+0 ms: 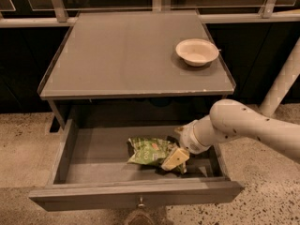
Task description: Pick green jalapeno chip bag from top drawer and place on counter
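The green jalapeno chip bag [149, 151] lies crinkled on the flat grey bottom of the open top drawer [96, 156], a little right of its middle. My gripper [173, 159] reaches in from the right on a white arm and sits at the bag's right end, with one pale finger [175, 157] lying over the bag's edge. The other finger shows at the gripper's upper left. The bag rests on the drawer bottom. The grey counter [126, 55] above holds no bag.
A white bowl [197, 51] stands at the back right of the counter. The drawer front [136, 194] with its small round knob [140, 203] is pulled out toward the camera. A white post [282, 81] rises at the right. The floor is speckled.
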You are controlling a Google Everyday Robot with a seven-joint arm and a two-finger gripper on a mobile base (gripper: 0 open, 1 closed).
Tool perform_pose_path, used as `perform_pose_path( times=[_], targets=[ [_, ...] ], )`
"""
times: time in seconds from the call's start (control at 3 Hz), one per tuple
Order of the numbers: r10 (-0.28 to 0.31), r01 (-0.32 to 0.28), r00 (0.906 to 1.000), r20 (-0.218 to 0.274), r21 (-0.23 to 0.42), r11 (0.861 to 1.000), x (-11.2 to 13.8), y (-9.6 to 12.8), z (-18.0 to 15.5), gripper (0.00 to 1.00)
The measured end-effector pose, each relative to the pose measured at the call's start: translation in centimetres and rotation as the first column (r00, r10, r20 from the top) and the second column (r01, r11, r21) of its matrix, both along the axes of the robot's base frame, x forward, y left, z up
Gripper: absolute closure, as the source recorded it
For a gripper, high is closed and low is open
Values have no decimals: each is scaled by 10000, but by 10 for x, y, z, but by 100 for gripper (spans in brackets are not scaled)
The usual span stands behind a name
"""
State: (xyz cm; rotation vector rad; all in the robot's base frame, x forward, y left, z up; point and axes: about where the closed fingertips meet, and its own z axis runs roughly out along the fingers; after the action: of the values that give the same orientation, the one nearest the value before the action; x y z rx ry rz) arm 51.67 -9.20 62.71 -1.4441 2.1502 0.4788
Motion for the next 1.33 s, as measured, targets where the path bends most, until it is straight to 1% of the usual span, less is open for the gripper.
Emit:
perform_pose_path(
  times=[0.33, 1.0, 1.33],
  targets=[
    [0, 0, 10000, 0, 0, 10000, 0, 0, 0, 41],
    [1, -1, 10000, 0, 0, 10000, 0, 0, 0, 89],
    [171, -172, 9999, 20, 180, 9997, -2, 3, 6, 100]
  ],
)
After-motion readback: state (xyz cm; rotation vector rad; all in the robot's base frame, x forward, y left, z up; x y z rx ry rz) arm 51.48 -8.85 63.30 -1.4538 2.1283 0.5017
